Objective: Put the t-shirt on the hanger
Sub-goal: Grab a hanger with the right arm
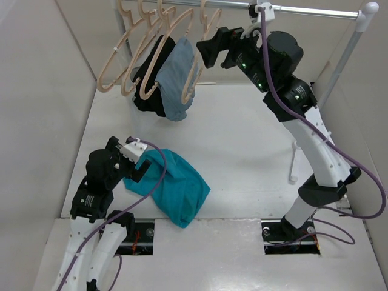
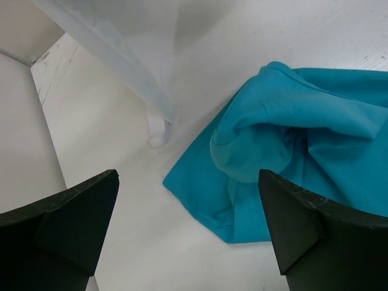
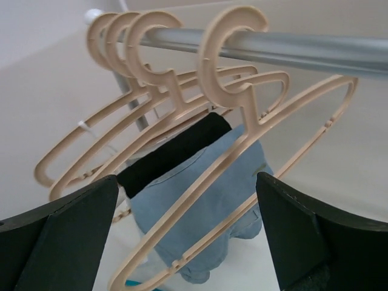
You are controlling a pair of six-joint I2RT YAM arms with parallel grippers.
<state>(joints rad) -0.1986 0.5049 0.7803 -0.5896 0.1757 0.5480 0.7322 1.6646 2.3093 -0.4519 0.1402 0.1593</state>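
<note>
hovering left gripper [image 1: 140, 165] open, empty, at left edge of t-shirt [image 1: 176, 185] | right gripper [image 1: 206, 50] open, empty, facing hanger [image 3: 241, 100] beyond t-shirt

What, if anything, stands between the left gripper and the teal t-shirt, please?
Nothing visible does. The left gripper hangs open over the edge of the t-shirt, and the left wrist view shows the cloth and bare table in front of it.
</note>
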